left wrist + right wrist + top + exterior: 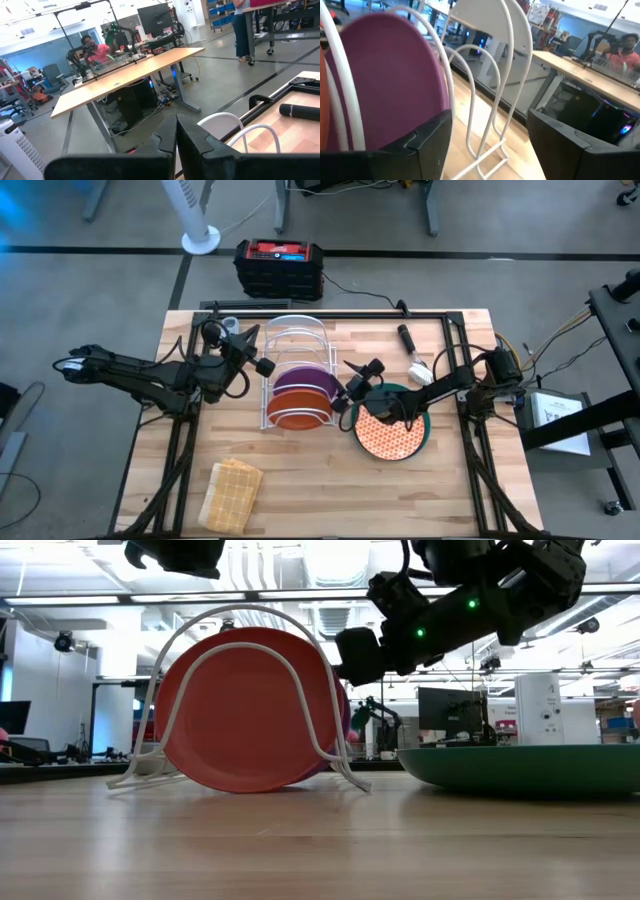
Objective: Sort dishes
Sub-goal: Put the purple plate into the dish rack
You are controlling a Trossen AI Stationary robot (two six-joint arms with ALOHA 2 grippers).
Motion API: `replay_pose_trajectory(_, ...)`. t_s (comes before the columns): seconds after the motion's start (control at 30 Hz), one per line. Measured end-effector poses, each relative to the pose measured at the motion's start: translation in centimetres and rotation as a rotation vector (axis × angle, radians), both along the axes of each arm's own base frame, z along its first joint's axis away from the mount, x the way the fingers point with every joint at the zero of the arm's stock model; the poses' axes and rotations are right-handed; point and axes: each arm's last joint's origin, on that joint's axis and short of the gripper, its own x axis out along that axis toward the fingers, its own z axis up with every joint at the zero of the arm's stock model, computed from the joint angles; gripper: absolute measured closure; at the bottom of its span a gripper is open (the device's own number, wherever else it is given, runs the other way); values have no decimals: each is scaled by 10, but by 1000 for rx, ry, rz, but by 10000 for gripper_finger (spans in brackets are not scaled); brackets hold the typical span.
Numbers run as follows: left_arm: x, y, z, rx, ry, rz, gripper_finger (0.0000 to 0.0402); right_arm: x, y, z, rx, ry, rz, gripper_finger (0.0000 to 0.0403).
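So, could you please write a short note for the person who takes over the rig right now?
Left hand: shut, empty, raised beside the white wire rack.
Right hand: open, empty, between the rack and the plate stack.
Done: plain orange plate and purple plate stand upright in the rack.
Left: orange-patterned plate lies on top of the teal-green plate, to the right of the rack. I cannot make out a clear glass plate.
The tan woven cloth lies at the front and is not in the way.

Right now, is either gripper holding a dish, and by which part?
Nothing is held. The right gripper hangs open beside the rack; the left gripper is shut on nothing.
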Motion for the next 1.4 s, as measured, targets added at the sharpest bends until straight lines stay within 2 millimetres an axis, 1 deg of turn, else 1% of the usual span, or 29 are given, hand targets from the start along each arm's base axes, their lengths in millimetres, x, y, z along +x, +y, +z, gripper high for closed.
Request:
replay_pose_trajectory(0.13,0,0,0,0,0,0,401,-2,-1,0,-30,22,-52,167)
replay_pose_trajectory(0.27,0,0,0,0,0,0,401,-3,-1,4,-39,30,-57,176)
replay_pose_trajectory(0.37,0,0,0,0,0,0,401,-5,-1,4,-28,46,-61,186)
replay_pose_trajectory(0.43,0,0,0,0,1,0,401,-6,-1,1,-1,52,-53,199)
replay_pose_trajectory(0.5,0,0,0,0,1,0,401,-7,0,-1,36,54,-20,219)
replay_pose_trajectory(0.6,0,0,0,0,1,0,401,-6,1,-3,76,48,29,263)
replay_pose_trajectory(0.77,0,0,0,0,2,0,401,-6,2,-4,90,62,89,345)
replay_pose_trajectory(0.9,0,0,0,0,1,0,401,-5,3,-4,93,73,123,392)
replay_pose_trajectory(0.97,0,0,0,0,1,0,401,-5,3,-4,91,76,123,399)
replay_pose_trajectory(1.1,0,0,0,0,1,0,401,-5,1,-5,92,76,120,396)
replay_pose_trajectory(1.27,0,0,0,0,1,0,401,-5,1,-5,92,76,120,401)
replay_pose_trajectory(1.4,0,0,0,0,2,0,401,-4,-1,-5,105,81,146,401)
